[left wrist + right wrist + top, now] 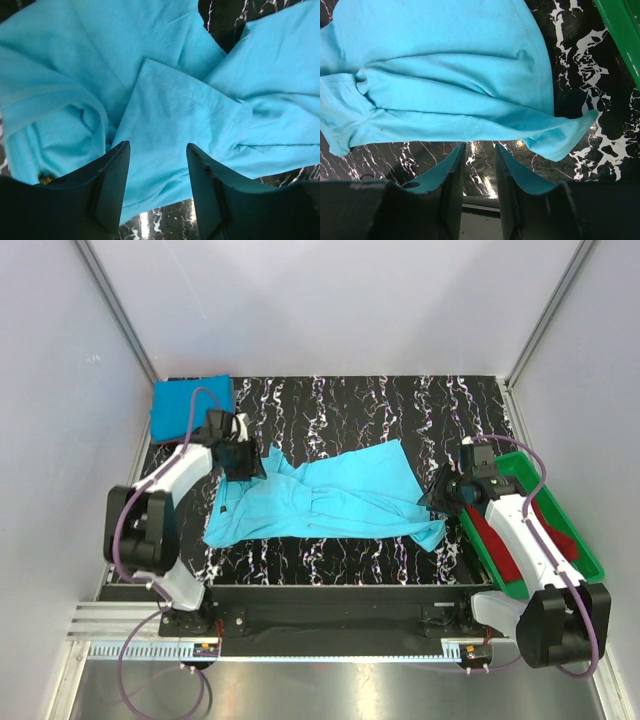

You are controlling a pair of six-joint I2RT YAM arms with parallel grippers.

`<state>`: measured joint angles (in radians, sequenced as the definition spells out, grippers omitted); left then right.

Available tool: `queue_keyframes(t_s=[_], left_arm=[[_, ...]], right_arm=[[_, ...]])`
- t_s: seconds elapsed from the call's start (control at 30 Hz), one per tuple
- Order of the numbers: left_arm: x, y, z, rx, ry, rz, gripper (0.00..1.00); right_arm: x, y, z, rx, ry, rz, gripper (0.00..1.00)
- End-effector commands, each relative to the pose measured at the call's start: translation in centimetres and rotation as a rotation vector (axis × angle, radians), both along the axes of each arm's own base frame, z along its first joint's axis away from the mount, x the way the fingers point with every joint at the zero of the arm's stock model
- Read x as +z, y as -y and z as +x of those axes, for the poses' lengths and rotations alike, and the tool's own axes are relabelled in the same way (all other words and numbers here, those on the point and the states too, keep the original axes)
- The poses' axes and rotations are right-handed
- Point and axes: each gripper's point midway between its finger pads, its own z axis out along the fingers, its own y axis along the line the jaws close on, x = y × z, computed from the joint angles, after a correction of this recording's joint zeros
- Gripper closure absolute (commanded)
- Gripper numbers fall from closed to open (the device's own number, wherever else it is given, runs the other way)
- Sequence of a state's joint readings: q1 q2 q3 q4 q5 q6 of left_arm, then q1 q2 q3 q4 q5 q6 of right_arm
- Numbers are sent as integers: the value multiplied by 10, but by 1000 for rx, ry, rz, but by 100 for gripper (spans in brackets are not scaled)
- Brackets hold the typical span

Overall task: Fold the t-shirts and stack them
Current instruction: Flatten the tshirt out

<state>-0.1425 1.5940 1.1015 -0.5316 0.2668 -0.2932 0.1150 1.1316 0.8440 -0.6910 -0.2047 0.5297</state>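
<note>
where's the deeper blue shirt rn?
Top view: the deeper blue shirt lies folded at the table's far-left corner, just behind the left pincer, apart from the turquoise shirt spread mid-table.

No text, brand, number or sign can be read in any view. In the left wrist view, a small yellowish speck [46, 178] at the neck of the turquoise shirt [170, 115] is too blurred to read as a label.
</note>
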Motion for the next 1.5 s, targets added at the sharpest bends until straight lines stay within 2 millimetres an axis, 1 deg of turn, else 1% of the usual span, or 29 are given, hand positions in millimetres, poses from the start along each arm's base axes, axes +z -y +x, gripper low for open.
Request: queue_keyframes(t_s=[0.0, 0.03, 0.07, 0.17, 0.2, 0.27, 0.3, 0.37, 0.47, 0.5, 0.53, 0.67, 0.8, 0.9, 1.1, 1.23, 1.27, 1.33, 1.37, 1.4, 1.47], left_arm=[[23, 17, 39, -136, 131, -39, 49], [19, 19, 44, -151, 129, -36, 51], [9, 18, 52, -169, 117, -21, 52], [0, 21, 62, -193, 109, -18, 49], [-11, 16, 65, -178, 89, 8, 49], [-18, 13, 70, -161, 80, 39, 50], [-27, 10, 71, -154, 61, 55, 51], [-34, 11, 70, -160, 49, 75, 53], [-40, 10, 66, -155, 41, 126, 54], [-43, 5, 67, -138, 41, 168, 54], [-45, 4, 67, -135, 40, 184, 54], [-51, 11, 65, -157, 37, 227, 54], [-58, 7, 64, -135, 19, 268, 58], [-61, 3, 63, -119, 12, 303, 60], [-71, 8, 62, -134, -8, 311, 64], [-70, 9, 64, -128, -9, 311, 80], [-66, 9, 66, -121, -2, 310, 83], [-60, 10, 65, -108, 1, 303, 83], [-52, 11, 65, -106, 18, 297, 81], [-48, 11, 65, -107, 28, 296, 78], [-40, 12, 67, -104, 44, 294, 70]], right_arm=[[13, -5, 14, 51, 74, 11, 63], [12, -6, 14, 55, 75, 13, 63], [13, -6, 15, 58, 80, 17, 63], [11, -9, 19, 67, 80, 28, 63], [12, -10, 20, 70, 82, 30, 63], [13, -10, 21, 73, 84, 32, 63], [14, -11, 22, 72, 88, 34, 63], [15, -11, 24, 71, 96, 36, 63], [14, -12, 26, 71, 95, 40, 63], [14, -12, 27, 71, 95, 40, 63], [13, -12, 27, 71, 96, 43, 63], [12, -13, 27, 70, 94, 49, 63], [15, -12, 26, 67, 107, 45, 63], [16, -11, 25, 65, 113, 45, 63], [16, -12, 24, 66, 112, 49, 63], [18, -12, 24, 66, 122, 45, 63], [18, -11, 23, 65, 124, 43, 63], [17, -10, 22, 60, 123, 37, 62], [16, -9, 23, 58, 122, 37, 63], [15, -10, 22, 60, 117, 36, 63], [15, -10, 23, 60, 115, 38, 63]])
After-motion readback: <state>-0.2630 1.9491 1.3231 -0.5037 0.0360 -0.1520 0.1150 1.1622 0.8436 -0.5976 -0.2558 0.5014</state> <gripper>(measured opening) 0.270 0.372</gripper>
